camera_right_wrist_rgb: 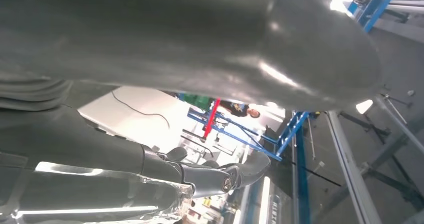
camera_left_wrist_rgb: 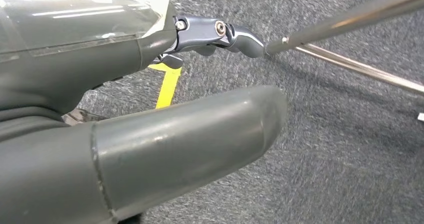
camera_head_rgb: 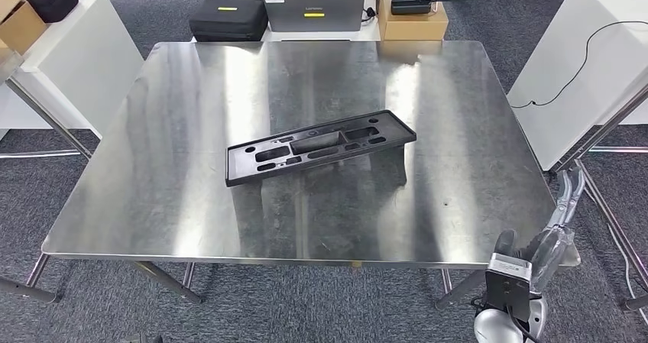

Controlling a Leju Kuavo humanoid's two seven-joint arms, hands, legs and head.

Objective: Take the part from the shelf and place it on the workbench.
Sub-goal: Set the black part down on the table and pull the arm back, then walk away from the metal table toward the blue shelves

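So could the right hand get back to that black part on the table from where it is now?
Probably yes. The right hand hangs empty by the table's near right corner, and bare steel lies between it and the black part at the middle.

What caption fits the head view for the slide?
Long black plastic part lies on the steel workbench; right hand empty beside its edge.
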